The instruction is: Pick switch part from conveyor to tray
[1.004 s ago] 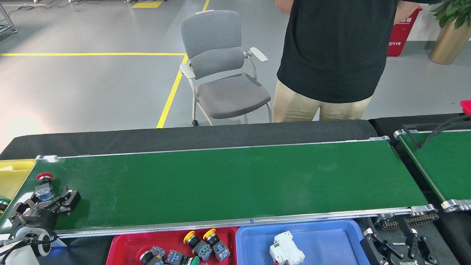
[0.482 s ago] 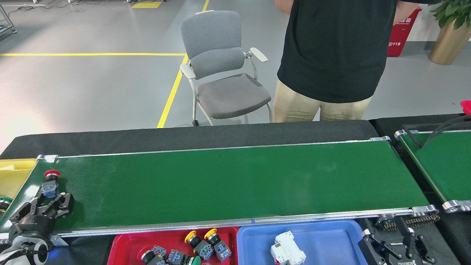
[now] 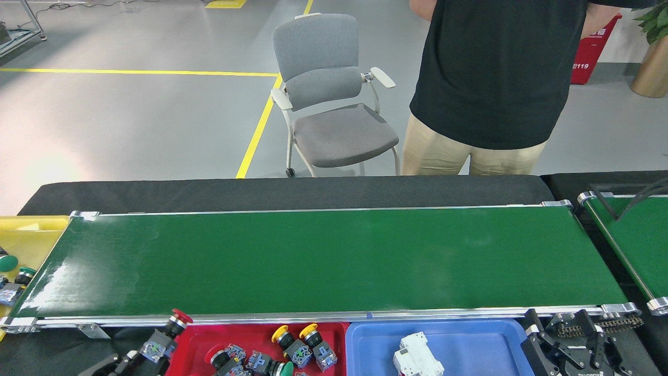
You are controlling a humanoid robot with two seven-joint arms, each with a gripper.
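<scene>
The conveyor (image 3: 323, 261) stretches across the middle of the head view, and its green belt carries nothing. A switch part (image 3: 166, 334) with a red cap hangs just off the belt's near rail, at the left edge of the red tray (image 3: 255, 332). My left gripper (image 3: 147, 354) is shut on it at the bottom left, with much of the gripper cut off by the frame edge. My right gripper (image 3: 569, 347) stands open at the bottom right, beside the blue tray (image 3: 469, 339), with nothing in it.
The red tray holds several switch parts with yellow, red and green caps. A white part (image 3: 417, 360) lies in the blue tray. A yellow bin (image 3: 31, 240) with more parts is at the left. A second belt (image 3: 636, 235) is at the right. A person (image 3: 490, 78) and a chair (image 3: 334, 104) are behind.
My left gripper lifted the red-capped switch part off the belt's left end and carried it toward me and right, to the red tray's edge. The view shifted slightly left.
</scene>
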